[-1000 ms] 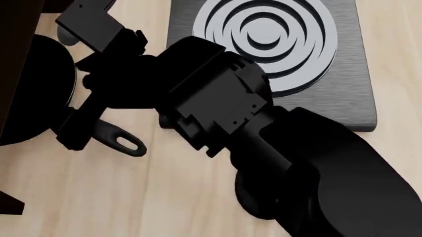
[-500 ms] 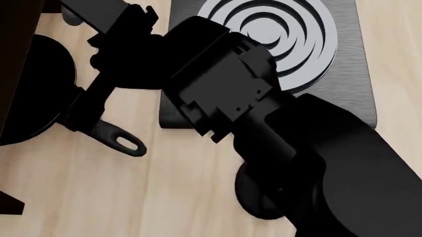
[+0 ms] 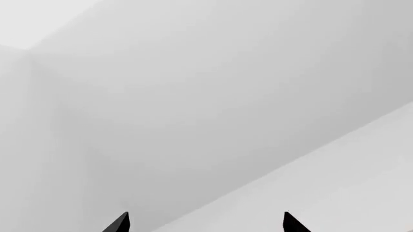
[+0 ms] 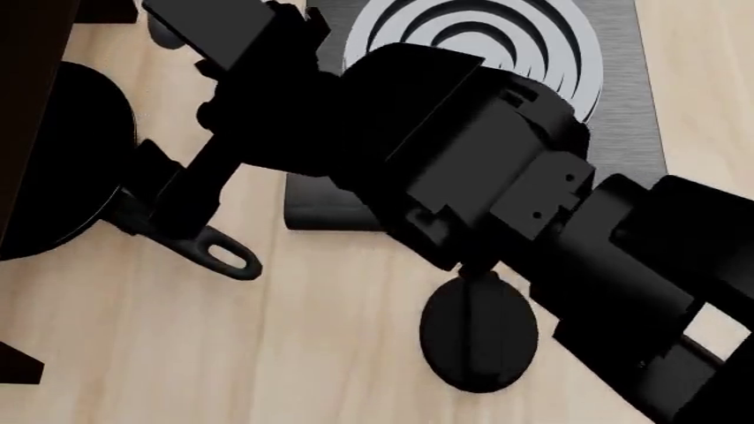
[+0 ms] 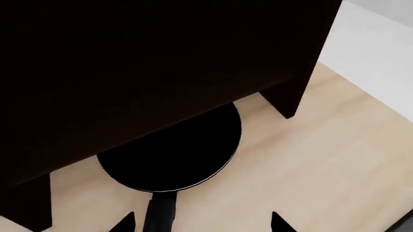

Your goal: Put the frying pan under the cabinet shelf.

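Frying pan [image 5: 169, 159] partly under cabinet shelf [image 5: 129, 63]; placement nearly done, handle outside.
Near: right arm crosses the head view's middle, right gripper [image 5: 201, 223] over the handle [image 4: 218, 250] at left, fingers spread, holding nothing. Beyond: pan body on the table [image 4: 295, 336], half beneath the cabinet, burner plate [image 4: 613, 97] upper right. Left gripper [image 3: 205, 223] spread, facing blank white.
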`<state>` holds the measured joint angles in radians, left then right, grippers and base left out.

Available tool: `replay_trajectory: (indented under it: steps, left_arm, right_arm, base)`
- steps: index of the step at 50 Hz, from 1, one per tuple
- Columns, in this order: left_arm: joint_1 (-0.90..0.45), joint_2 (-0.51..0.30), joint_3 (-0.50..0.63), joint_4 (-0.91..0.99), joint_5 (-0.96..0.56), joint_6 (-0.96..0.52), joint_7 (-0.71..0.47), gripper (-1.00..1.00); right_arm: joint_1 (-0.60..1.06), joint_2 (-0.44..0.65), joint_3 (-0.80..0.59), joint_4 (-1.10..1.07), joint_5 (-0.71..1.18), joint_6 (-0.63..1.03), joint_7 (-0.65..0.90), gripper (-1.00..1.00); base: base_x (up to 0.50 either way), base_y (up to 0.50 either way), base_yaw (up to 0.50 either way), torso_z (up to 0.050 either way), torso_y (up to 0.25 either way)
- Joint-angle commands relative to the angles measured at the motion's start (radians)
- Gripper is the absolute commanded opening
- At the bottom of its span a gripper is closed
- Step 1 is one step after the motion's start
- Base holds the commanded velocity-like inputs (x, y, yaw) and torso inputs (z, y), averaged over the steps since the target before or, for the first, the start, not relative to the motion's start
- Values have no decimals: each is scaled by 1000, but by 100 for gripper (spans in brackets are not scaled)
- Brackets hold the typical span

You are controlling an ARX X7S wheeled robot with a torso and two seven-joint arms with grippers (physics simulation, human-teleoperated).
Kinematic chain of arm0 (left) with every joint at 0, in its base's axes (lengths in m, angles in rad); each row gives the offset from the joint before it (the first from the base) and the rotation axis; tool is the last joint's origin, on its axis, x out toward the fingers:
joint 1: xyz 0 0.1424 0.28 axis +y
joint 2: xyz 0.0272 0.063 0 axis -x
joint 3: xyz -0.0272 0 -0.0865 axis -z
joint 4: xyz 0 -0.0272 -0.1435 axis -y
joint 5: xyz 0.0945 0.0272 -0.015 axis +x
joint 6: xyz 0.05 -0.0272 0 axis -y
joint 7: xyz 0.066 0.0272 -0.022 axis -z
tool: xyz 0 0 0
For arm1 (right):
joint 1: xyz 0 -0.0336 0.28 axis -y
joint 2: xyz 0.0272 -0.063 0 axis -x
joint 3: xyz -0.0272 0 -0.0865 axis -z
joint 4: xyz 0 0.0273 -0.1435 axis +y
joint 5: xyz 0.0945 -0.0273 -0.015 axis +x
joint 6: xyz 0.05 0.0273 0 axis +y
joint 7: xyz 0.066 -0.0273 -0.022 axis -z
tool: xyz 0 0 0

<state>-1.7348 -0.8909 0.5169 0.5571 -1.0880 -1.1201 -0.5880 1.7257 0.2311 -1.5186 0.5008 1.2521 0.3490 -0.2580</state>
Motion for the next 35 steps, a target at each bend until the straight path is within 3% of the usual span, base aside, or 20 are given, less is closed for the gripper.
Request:
replay_trajectory:
  steps: [1, 35]
  left_arm:
    - [17, 22, 9, -9, 10, 22, 2, 100]
    - [74, 48, 13, -22, 21, 76, 1, 100]
  right_arm:
    - [14, 115, 20, -196, 34, 35, 114, 100]
    - [101, 357, 73, -512, 124, 141, 347, 100]
  base:
    - [0, 0, 0, 0, 0]
    - [0, 0, 0, 0, 0]
